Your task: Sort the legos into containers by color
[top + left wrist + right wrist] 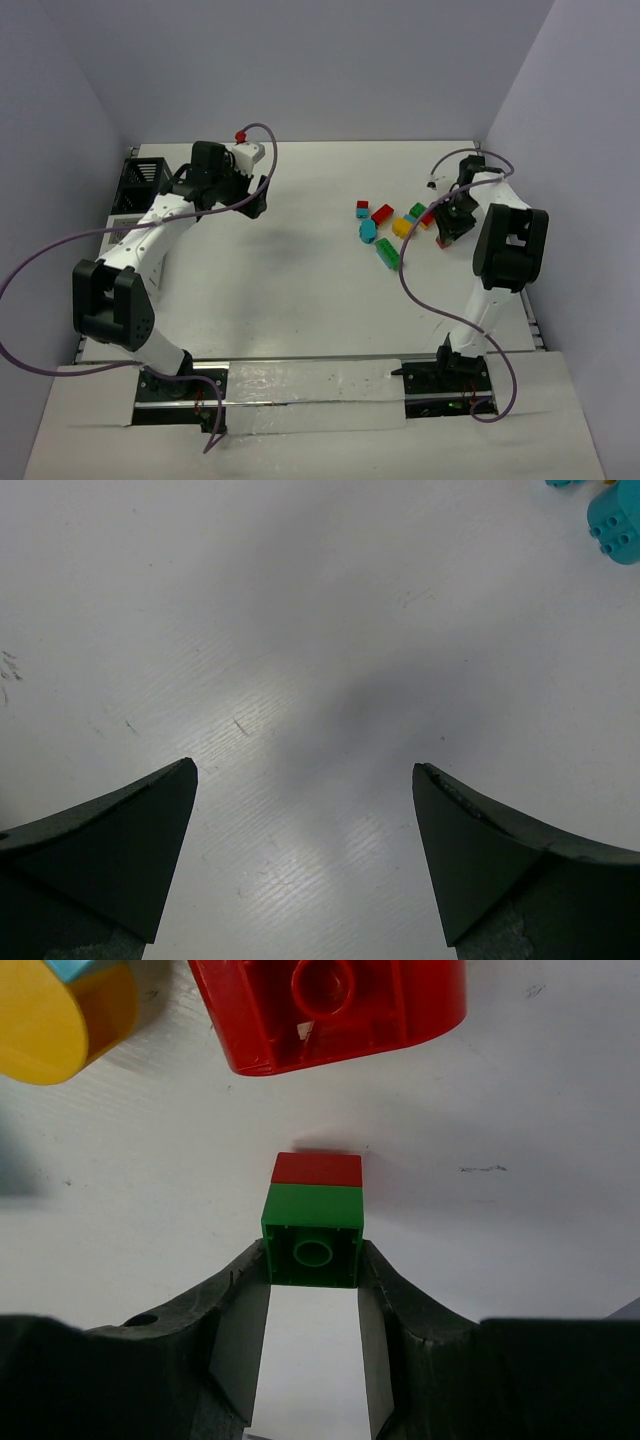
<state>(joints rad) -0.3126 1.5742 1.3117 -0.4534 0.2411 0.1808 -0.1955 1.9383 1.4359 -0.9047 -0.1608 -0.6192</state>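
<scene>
Right hand [312,1252] is pinching a green brick [312,1222], with a red brick [317,1168] sitting on its far end. Left hand [304,768] is hovering spread wide over the worktop [300,610].

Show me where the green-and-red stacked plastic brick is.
The stacked brick sits mid right wrist view, clamped in the right arm's jaws, below a red rounded plastic piece.

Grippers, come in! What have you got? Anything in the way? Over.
Left gripper open, empty, above table. Right gripper shut on green brick, red brick touching its far end. Big red piece and yellow piece close ahead.
</scene>
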